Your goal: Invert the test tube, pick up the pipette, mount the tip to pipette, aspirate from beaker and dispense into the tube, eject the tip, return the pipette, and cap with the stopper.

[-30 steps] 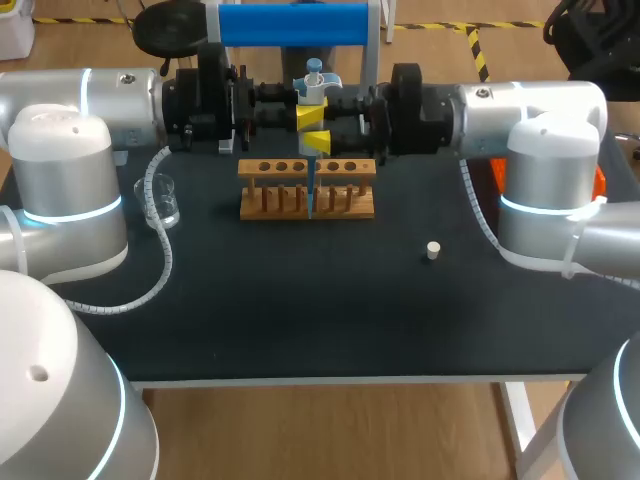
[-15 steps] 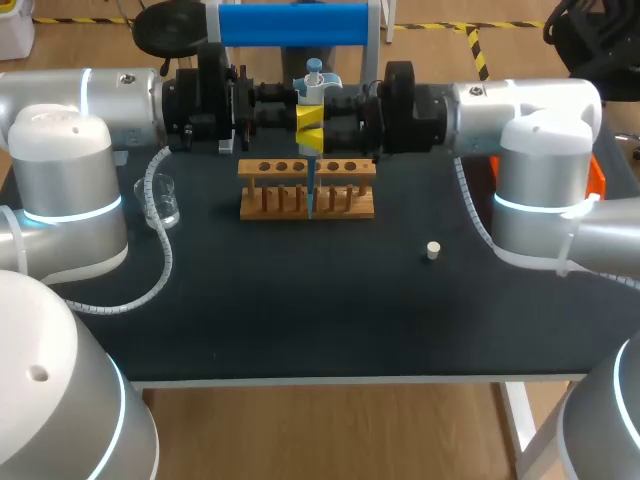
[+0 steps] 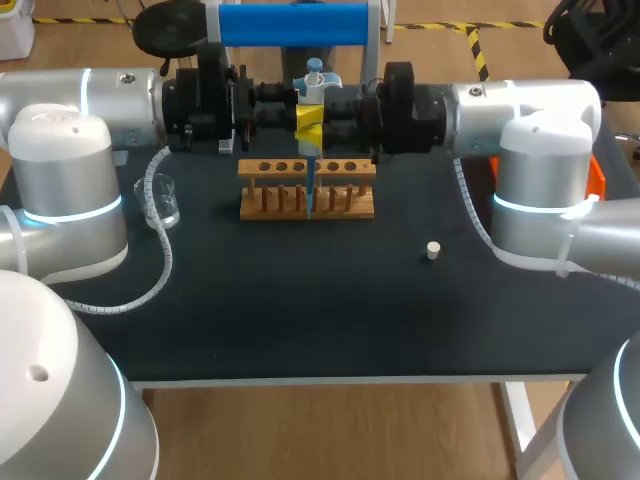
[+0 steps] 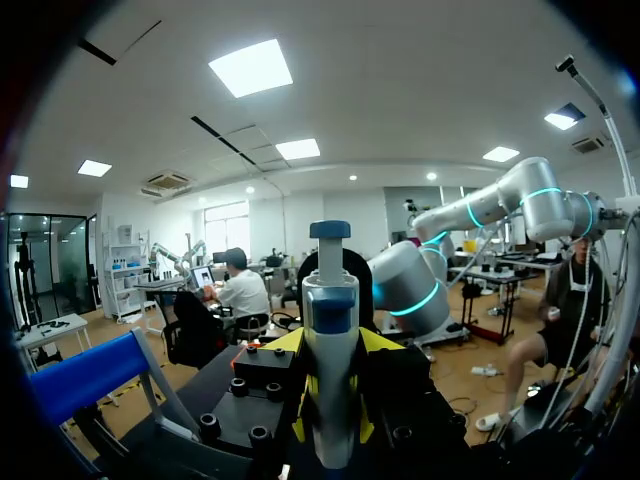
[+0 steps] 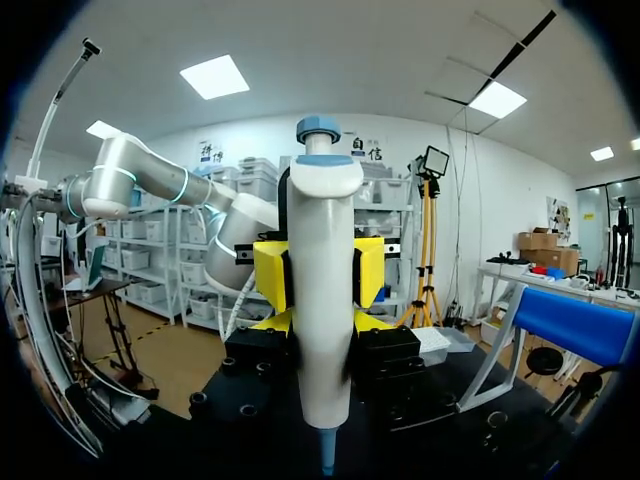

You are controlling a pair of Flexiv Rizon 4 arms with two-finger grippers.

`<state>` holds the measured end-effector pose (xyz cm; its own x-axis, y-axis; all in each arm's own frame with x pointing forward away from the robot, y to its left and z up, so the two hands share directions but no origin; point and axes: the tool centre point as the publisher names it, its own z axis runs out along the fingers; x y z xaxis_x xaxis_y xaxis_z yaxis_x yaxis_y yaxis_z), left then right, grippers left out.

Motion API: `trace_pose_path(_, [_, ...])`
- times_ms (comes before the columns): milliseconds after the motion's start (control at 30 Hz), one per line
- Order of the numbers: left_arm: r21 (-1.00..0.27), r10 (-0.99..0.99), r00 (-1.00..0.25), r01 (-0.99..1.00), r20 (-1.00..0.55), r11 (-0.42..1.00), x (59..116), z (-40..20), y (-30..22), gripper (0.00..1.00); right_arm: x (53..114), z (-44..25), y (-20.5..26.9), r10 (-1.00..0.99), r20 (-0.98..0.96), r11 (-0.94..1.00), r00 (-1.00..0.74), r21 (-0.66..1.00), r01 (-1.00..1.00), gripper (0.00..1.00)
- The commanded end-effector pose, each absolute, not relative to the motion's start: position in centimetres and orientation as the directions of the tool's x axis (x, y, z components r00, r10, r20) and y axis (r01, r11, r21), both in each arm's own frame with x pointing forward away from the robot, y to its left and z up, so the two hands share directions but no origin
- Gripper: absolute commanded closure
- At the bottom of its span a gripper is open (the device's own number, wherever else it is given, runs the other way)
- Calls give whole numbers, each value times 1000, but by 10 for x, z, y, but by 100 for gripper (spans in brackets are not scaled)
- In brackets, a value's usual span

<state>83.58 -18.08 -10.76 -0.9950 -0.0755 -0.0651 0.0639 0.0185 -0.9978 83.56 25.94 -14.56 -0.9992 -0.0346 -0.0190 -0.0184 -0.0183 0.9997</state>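
A white pipette (image 3: 313, 88) with a blue plunger stands upright over the wooden tube rack (image 3: 270, 168). Its thin blue tip (image 3: 311, 190) hangs in the air, seen in front of the middle of the rack. My left gripper (image 3: 303, 112) comes in level from the left and is shut on the pipette body. From the right, my right gripper (image 3: 320, 132) meets it, yellow tips pressed on both sides of the pipette (image 5: 322, 300). In the left wrist view the pipette (image 4: 330, 340) stands just ahead. A small white stopper (image 3: 432, 250) lies on the mat to the right. A glass beaker (image 3: 161, 200) stands at the left.
The black table mat (image 3: 320, 310) stretches in front of the rack. A blue bar on a stand (image 3: 292, 22) crosses behind the pipette. An orange object (image 3: 598, 182) shows behind my right arm's elbow.
My right gripper has slid left onto the pipette and its fingers have closed in on it. The left arm and the pipette have stayed put.
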Motion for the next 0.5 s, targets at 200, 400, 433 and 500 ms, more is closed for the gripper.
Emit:
trace_pose_path(200, [-998,-78,-995,65,-66,16,835,-108,-181,0,837,-144,256,-56,-24,-24,-998,999,-23,100])
trace_pose_path(400, [-998,-78,-995,65,-66,16,835,-108,-181,0,842,-137,240,-104,-40,-36,-994,999,-36,100])
trace_pose_path(433, [-998,-78,-995,65,-66,16,835,-108,-181,0,844,-135,236,-115,-40,-40,-993,999,-36,100])
trace_pose_path(500, [-998,-78,-995,65,-66,16,835,-108,-181,0,848,-132,227,-134,-37,-50,-990,998,-30,100])
